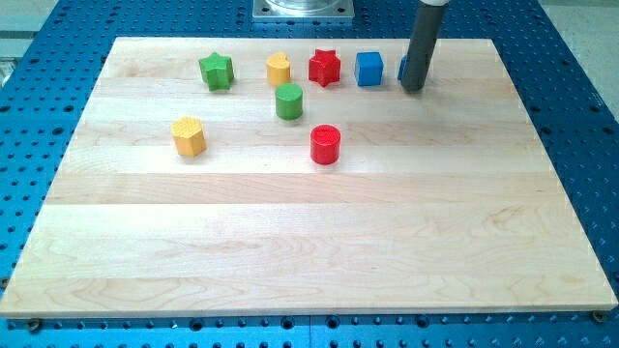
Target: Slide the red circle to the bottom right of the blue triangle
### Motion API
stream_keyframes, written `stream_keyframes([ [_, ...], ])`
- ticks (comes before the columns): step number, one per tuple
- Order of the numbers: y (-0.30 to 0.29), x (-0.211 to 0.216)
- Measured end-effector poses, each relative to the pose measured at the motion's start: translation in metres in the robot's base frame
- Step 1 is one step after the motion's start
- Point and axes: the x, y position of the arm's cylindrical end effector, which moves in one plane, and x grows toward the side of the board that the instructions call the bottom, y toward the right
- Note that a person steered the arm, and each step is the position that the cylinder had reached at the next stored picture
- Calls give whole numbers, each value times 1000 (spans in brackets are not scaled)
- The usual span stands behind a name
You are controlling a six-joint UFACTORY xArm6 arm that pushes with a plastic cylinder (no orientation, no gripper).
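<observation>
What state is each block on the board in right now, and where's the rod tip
red circle: upright, standing alone mid-board, untouched.
blue triangle: mostly hidden behind the rod, only a sliver shows.
my tip: down at the board, in front of the blue triangle, right of the blue cube.
blue cube: upright, free.
red star: upright, free.
yellow heart: upright, free.
green star: upright, free.
green cylinder: upright, free.
yellow hexagon: upright, free.

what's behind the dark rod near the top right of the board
A blue block sits behind my rod: only a sliver shows at the rod's left edge; its shape is hidden. My tip rests right of the blue cube.
</observation>
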Motion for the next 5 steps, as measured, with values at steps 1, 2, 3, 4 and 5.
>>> stream_keyframes([
  [1, -16, 77],
  [2, -83, 165],
  [3, -188, 176],
  [4, -229, 157],
  [5, -190, 150],
])
